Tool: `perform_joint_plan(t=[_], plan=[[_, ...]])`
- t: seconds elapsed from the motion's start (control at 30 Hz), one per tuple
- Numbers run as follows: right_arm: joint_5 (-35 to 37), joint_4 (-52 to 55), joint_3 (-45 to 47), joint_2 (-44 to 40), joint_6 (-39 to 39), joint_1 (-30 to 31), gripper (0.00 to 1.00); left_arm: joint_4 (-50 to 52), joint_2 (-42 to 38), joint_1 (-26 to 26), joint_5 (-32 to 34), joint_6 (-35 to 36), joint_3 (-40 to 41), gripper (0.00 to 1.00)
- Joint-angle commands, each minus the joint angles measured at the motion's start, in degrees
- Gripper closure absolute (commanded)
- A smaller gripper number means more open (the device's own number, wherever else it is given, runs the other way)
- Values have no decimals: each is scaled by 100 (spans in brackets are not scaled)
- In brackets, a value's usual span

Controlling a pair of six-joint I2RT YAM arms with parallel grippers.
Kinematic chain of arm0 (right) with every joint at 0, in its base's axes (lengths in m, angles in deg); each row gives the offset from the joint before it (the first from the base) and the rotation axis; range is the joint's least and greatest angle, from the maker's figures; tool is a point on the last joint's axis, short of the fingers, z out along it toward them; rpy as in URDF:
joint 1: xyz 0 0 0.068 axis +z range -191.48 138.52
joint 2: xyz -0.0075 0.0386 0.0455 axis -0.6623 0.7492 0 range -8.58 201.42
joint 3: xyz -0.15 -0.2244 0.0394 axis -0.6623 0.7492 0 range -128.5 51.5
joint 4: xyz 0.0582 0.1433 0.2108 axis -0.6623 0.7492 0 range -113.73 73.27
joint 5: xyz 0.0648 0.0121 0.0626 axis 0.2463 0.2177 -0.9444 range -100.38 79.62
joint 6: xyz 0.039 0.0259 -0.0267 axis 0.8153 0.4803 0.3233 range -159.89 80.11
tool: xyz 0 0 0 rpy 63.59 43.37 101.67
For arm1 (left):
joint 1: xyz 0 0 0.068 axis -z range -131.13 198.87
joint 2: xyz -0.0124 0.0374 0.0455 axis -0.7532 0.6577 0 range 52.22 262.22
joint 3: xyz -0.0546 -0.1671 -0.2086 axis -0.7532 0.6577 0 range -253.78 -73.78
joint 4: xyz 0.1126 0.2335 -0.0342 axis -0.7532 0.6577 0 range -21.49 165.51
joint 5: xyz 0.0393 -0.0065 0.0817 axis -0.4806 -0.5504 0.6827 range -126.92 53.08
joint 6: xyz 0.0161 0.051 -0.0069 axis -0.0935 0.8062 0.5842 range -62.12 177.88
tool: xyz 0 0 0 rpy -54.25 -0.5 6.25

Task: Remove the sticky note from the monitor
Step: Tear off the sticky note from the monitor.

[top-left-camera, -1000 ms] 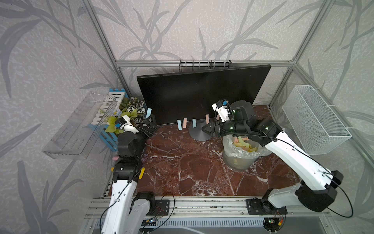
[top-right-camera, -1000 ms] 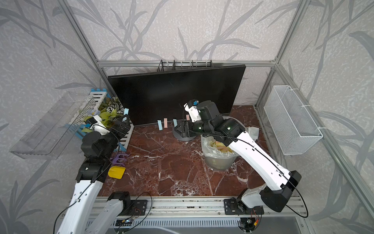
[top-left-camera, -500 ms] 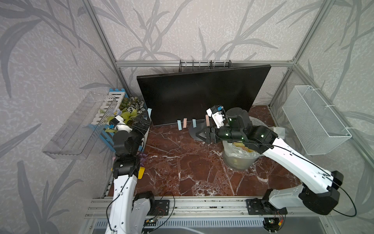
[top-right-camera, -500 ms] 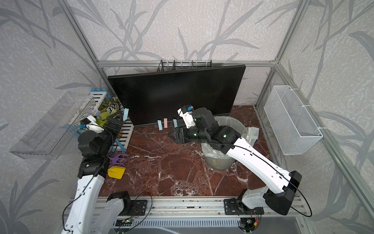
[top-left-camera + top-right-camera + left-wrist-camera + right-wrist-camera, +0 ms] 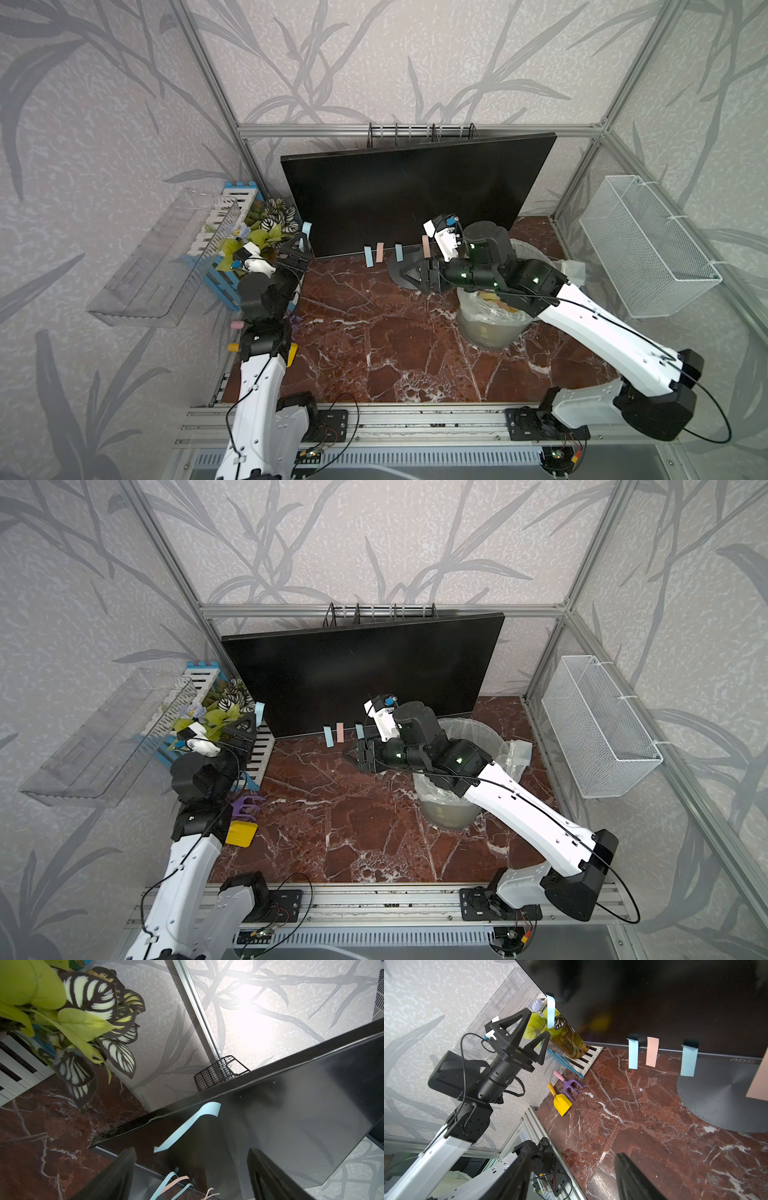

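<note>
Toys lie nearest, by the left edge of the marble desk (image 5: 374, 332): a yellow toy shovel (image 5: 561, 1103) and, just beyond it, a purple toy rake (image 5: 570, 1086). Toward the right stands a lined waste bin (image 5: 490, 328), with the right arm passing above it. The right pincer (image 5: 351, 755) hovers high over the grey disc stand (image 5: 716, 1105), jaws apart and empty. The left pincer (image 5: 536, 1023) is raised near the far left corner beside a leafy plant (image 5: 83, 1012), jaws likewise apart with nothing between them. The monitor (image 5: 415, 195) stands along the far edge, screen dark. A light-blue sticky note (image 5: 187, 1128) hangs off its left edge, close ahead of the left pincer but untouched. Four more hang from the bottom bezel: a blue note (image 5: 633, 1053), a pink note (image 5: 652, 1051), a second blue note (image 5: 688, 1060) and a peach note (image 5: 758, 1082).
</note>
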Motion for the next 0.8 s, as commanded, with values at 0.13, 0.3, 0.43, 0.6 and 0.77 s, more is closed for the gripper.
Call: perform_joint_plan(t=[0.13,0.3,0.43,0.6,0.77], plan=[[102,-182,59,44,21,29,32,-596,128,-55,-240,-104,105,18],[124,-198,76,84,18,28,32,-806,161,-54,-337,-188,225,26],[138,-202,69,104,12,31,32,-901,234,-56,-419,-207,260,33],[134,-190,59,136,5,27,32,-981,300,-55,-459,-210,283,43],[142,-163,66,159,-1,27,32,-1039,348,-55,-469,-221,285,56]])
